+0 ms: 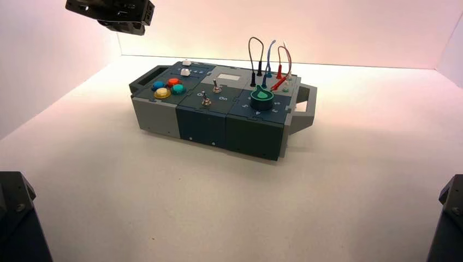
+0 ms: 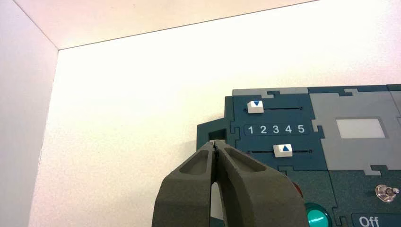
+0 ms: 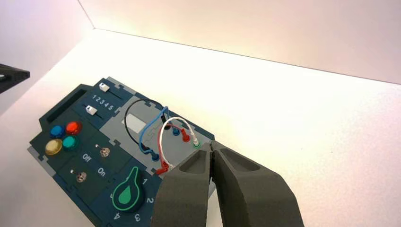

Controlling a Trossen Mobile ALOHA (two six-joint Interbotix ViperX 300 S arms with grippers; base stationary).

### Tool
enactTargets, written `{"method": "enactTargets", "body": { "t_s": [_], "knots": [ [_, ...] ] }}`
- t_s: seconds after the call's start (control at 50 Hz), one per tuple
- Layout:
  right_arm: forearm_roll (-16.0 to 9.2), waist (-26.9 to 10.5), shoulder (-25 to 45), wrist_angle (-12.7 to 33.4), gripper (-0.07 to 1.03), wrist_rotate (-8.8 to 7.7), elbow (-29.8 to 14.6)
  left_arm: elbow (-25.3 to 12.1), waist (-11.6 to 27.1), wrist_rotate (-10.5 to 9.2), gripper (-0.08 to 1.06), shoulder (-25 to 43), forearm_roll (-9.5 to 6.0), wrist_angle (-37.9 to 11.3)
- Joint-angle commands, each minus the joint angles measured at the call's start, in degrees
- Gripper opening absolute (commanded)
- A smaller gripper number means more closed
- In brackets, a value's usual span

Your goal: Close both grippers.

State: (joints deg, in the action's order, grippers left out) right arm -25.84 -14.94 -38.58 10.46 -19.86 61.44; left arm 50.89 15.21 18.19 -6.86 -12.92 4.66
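In the left wrist view my left gripper [image 2: 215, 143] is shut, its two fingertips pressed together with nothing between them. It hangs over the handle end of the grey-blue box [image 2: 359, 156], beside the two white sliders [image 2: 255, 107]. In the high view a black part of the left arm [image 1: 112, 13] shows at the top left, above the box's left end. In the right wrist view my right gripper [image 3: 211, 143] is also shut and empty. It hovers above the box's wire end, well clear of the white wire [image 3: 163, 137]. The right gripper is out of the high view.
On the box's top sit four coloured buttons [image 1: 168, 87], two toggle switches [image 1: 206, 101], a green knob [image 1: 262, 97] and looped wires [image 1: 270, 60]. One slider stands near 1, the other [image 2: 283, 150] between 3 and 4. Black arm bases [image 1: 16, 218] fill the near corners. White walls enclose the table.
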Motion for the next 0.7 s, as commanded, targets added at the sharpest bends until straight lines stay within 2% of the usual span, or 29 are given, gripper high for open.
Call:
{"method": "enactTargets", "body": {
  "t_s": [0.02,0.7],
  "knots": [
    [0.00,-0.26,0.62,-0.53,-0.03,-0.09,-0.97,-0.88,-0.09,0.18,-0.03,-1.32,0.09,0.53],
    [0.00,-0.26,7.29,-0.62,-0.03,-0.18,-2.46,-0.88,-0.09,0.18,-0.03,-1.32,0.18,0.62]
  ]
}}
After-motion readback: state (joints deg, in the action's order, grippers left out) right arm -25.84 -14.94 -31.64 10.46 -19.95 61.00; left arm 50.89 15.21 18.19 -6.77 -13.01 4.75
